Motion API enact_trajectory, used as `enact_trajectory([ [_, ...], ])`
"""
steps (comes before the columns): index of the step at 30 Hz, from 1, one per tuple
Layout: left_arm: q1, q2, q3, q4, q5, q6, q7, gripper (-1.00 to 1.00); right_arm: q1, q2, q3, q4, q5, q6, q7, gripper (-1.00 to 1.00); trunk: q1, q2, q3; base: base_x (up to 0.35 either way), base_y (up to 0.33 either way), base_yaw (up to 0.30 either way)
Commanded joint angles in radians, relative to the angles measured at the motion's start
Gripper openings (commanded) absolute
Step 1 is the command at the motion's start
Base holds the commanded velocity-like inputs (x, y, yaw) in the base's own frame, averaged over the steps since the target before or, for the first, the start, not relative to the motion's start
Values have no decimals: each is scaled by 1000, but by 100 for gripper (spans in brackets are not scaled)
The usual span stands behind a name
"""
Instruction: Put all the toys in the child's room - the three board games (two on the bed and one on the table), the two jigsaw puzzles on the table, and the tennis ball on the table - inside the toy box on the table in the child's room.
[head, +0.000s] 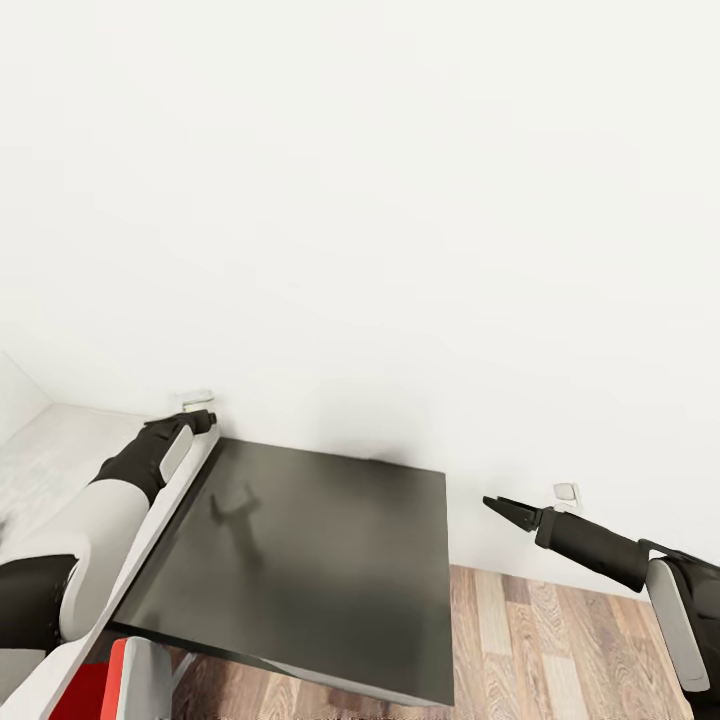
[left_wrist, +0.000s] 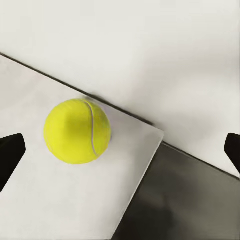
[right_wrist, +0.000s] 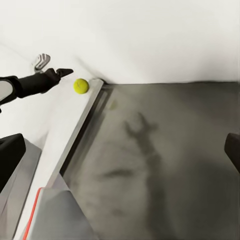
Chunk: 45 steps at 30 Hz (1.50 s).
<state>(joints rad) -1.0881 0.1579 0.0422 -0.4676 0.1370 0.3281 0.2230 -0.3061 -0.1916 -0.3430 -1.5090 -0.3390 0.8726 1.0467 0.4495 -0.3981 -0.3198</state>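
1. Here the left gripper (head: 200, 420) reaches over the far corner of the table's pale top (head: 40, 470), close to the wall (head: 360, 200); in the left wrist view its two fingertips (left_wrist: 10, 155) sit at opposite edges of the picture, wide apart, with nothing between them.
2. The ball (left_wrist: 77, 131), yellow-green with a white seam, rests on the pale top (left_wrist: 60, 200) near its corner, ahead of the spread left fingers and not touching them.
3. In the right wrist view the ball (right_wrist: 81, 85) lies just beside the tip of the left gripper (right_wrist: 64, 72), on the pale strip next to the wall.
4. The right gripper (head: 505, 508) hangs in the air beyond the dark section's (head: 300, 560) right edge, over the wood floor (head: 560, 650); in the head view its fingers look close together, but in its own wrist view the fingertips (right_wrist: 11, 160) stand far apart at the picture's sides and clasp nothing.
5. The dark section (right_wrist: 170, 165) sits lower than the pale top and shows a blurred shadow of an arm.
6. A wall socket (head: 567, 492) sits low on the wall just behind the right gripper.
7. A red and white thing (head: 115, 680) shows below the table's near edge; I cannot tell what it is.
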Motion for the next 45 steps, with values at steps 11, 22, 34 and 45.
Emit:
enact_trajectory([
  [11, -5, 1, -1, -2, -22, 2, 6, 100, -1, 1, -1, 0, -1, 5, 1, 100, 0, -2, -20, 0, 0, 0],
  [22, -6, 0, 0, -1, -33, -26, 6, 100, -1, 1, -1, 0, 0, 5, 1, 100, 0, -2, -38, 0, 0, 0],
  [34, -10, 2, -1, 0, -36, -29, 6, 100, -1, 2, -1, 0, 0, 5, 1, 100, 0, -2, -58, 0, 0, 0],
  [45, -25, 3, -1, 0, -37, -29, 6, 100, 1, -4, -5, -14, -9, 12, 33, 100, 0, -2, -76, 0, 0, 0],
])
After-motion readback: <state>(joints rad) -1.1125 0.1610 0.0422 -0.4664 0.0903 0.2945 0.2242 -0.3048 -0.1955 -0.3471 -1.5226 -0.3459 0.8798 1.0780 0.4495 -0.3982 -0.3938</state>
